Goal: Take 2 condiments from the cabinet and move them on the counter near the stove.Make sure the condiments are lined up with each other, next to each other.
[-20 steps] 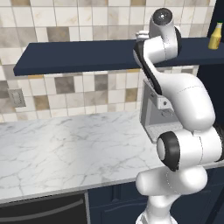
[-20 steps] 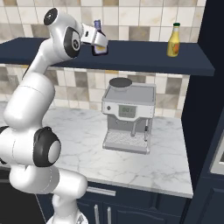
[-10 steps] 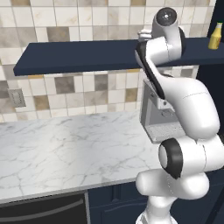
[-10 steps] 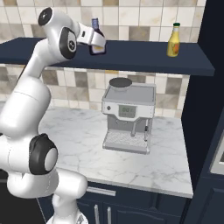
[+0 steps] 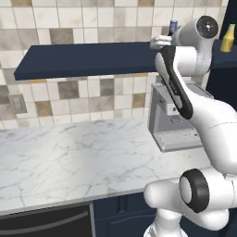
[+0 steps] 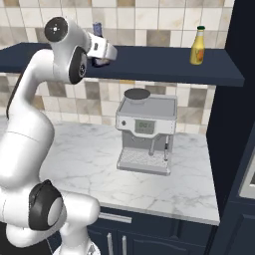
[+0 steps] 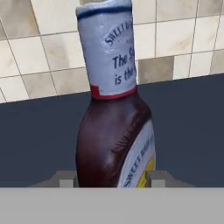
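The dark maroon condiment bottle (image 7: 116, 131) with a blue-grey cap and pale label stands upright between my finger tips (image 7: 155, 178). My gripper (image 6: 102, 52) is shut on its lower body, level with the left part of the dark navy cabinet shelf (image 6: 159, 62). Its cap (image 5: 173, 24) pokes up above my hand. The bottle's base is hidden, so I cannot tell whether it touches the shelf. The yellow, green-capped condiment (image 6: 197, 46) stands upright on the shelf's right end. The white marble counter (image 5: 69, 157) lies below. The stove is out of view.
A steel coffee machine (image 6: 147, 132) stands on the counter under the shelf, against the tiled wall. A tall navy unit (image 6: 234, 149) closes off the right side. A dark appliance front (image 5: 46, 222) sits under the counter at lower left.
My hand has moved back from the wall with the maroon bottle in it. The yellow bottle and the coffee machine have stayed put.
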{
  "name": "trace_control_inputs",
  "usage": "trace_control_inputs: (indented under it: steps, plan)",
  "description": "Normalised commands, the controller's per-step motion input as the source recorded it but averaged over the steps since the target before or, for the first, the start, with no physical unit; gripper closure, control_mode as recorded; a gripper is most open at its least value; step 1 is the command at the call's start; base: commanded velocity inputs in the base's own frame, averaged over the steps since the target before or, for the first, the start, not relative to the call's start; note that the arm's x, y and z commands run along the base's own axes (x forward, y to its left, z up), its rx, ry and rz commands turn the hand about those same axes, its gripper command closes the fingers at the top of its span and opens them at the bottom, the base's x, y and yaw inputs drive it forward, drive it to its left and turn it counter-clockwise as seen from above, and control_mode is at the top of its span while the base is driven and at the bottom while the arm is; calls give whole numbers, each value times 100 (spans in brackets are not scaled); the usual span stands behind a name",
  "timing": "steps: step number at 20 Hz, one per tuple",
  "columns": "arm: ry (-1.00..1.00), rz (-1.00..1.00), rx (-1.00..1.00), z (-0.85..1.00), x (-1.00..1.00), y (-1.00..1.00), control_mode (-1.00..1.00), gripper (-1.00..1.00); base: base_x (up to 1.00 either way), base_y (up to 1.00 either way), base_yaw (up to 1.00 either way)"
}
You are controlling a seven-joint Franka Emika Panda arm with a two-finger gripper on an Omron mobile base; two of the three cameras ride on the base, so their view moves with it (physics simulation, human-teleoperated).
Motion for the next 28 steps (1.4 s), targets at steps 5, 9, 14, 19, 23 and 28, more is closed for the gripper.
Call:
trace_control_inputs:
  steps: [5, 9, 14, 19, 23, 28]
  plan:
    - [0, 32, 0, 6, -77, 24, -100, 100, 0, 0, 0]
    - [0, 7, 0, 22, -99, 23, -100, 100, 0, 0, 0]
    - [0, 0, -1, 3, -98, 25, -100, 100, 0, 0, 0]
    - [0, 0, -1, -7, -99, 6, -100, 100, 0, 0, 0]
    - [-1, -1, -2, -17, -94, 2, -100, 100, 0, 0, 0]
    - [0, 0, -1, -26, -59, 0, -100, 100, 0, 0, 0]
